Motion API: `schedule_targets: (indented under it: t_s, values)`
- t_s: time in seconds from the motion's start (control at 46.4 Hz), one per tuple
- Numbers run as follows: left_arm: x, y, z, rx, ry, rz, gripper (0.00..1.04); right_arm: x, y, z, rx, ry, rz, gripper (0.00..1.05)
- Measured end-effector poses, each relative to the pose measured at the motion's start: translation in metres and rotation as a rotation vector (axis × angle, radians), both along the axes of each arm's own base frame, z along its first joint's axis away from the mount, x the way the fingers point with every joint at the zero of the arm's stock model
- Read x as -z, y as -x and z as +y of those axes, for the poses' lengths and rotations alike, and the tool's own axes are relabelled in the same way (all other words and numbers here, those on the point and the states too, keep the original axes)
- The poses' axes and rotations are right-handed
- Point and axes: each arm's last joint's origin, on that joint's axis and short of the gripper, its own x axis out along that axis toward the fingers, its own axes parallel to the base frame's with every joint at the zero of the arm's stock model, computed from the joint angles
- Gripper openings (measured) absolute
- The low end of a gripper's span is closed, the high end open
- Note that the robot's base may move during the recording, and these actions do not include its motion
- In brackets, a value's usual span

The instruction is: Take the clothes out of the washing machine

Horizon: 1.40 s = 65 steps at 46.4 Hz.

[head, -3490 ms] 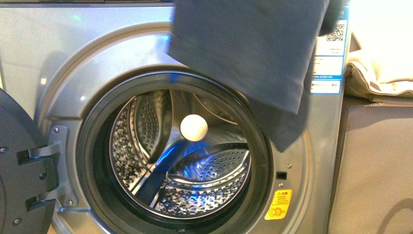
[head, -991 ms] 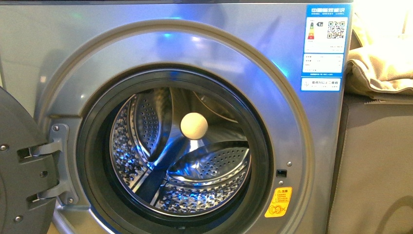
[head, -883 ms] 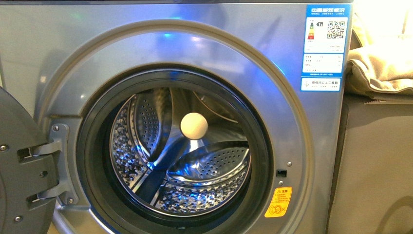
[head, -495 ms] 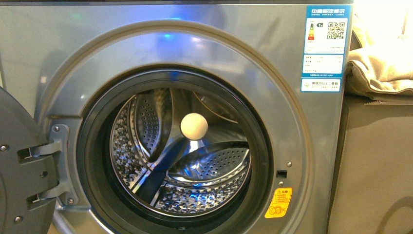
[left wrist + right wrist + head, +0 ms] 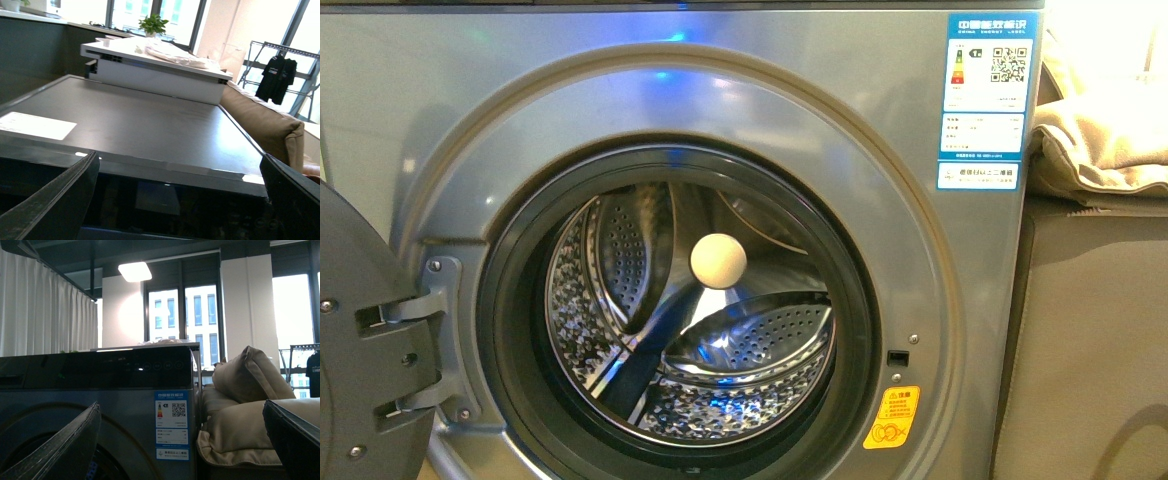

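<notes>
The grey-silver washing machine [image 5: 740,90] fills the front view. Its round door [image 5: 360,340] hangs open at the left. The perforated steel drum [image 5: 750,340] holds no cloth; a cream round knob [image 5: 718,261] shows at its back. The blue-white label [image 5: 990,100] and orange sticker [image 5: 892,417] are on the right. The dark garment is out of view now. My left gripper [image 5: 178,155] is open and empty, above the black control strip [image 5: 165,200] and dark top [image 5: 140,120]. My right gripper [image 5: 181,403] is open and empty, facing the label [image 5: 172,425].
Beige sofa cushions [image 5: 1100,140] lie right of the machine and also show in the right wrist view [image 5: 245,385]. A white counter [image 5: 155,70] stands behind the machine's top. A drying rack with a black shirt [image 5: 276,75] is far back.
3.5 s ago the dark garment hung in front of the machine's upper right. It has been out of view since 1.0 s ago; nothing else has moved.
</notes>
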Motion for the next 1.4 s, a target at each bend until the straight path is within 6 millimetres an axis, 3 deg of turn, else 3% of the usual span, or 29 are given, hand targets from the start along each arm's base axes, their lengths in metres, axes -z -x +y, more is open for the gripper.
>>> schedule_targets:
  t_s: [0.065, 0.108, 0.194, 0.237, 0.345, 0.452, 0.56, 0.668, 0.732, 0.84, 0.969, 1.4]
  values:
    - [0.001, 0.005, 0.006, -0.005, 0.002, -0.002, 0.98, 0.0, 0.0, 0.0, 0.0, 0.0, 0.0, 0.97]
    - [0.007, 0.01, 0.013, -0.022, -0.059, 0.066, 0.91, 0.0, 0.0, 0.0, 0.005, -0.005, 0.008, 0.97]
    - [0.035, 0.013, 0.024, -0.013, -0.12, 0.118, 0.77, -0.005, 0.0, -0.002, 0.096, -0.041, 0.264, 0.84]
    - [0.053, 0.015, 0.031, 0.0, -0.133, 0.12, 0.7, 0.0, 0.001, -0.004, 0.131, -0.021, 0.389, 0.77]
    - [0.099, 0.028, 0.056, -0.011, -0.14, 0.114, 0.54, 0.037, 0.0, -0.007, 0.151, 0.049, 0.617, 0.59]
    - [0.151, 0.046, 0.083, -0.042, -0.141, 0.108, 0.36, 0.056, -0.001, -0.01, 0.152, 0.057, 0.656, 0.44]
    - [0.208, 0.052, 0.095, -0.04, -0.168, 0.15, 0.2, 0.067, -0.001, -0.016, 0.124, 0.063, 0.652, 0.28]
    - [0.248, 0.058, 0.105, -0.034, -0.18, 0.166, 0.04, 0.076, 0.001, -0.022, 0.161, 0.049, 0.639, 0.12]
    - [0.275, 0.059, 0.11, -0.022, -0.193, 0.193, 0.04, 0.083, 0.0, -0.023, 0.164, 0.049, 0.645, 0.02]
    - [0.319, 0.065, 0.121, -0.024, -0.204, 0.228, 0.04, 0.097, 0.0, -0.023, 0.162, 0.05, 0.655, 0.02]
    - [0.352, 0.075, 0.131, -0.026, -0.204, 0.228, 0.04, 0.107, 0.0, -0.023, 0.162, 0.05, 0.649, 0.02]
    - [0.401, 0.092, 0.151, -0.043, -0.2, 0.227, 0.04, 0.124, 0.0, -0.023, 0.162, 0.05, 0.651, 0.02]
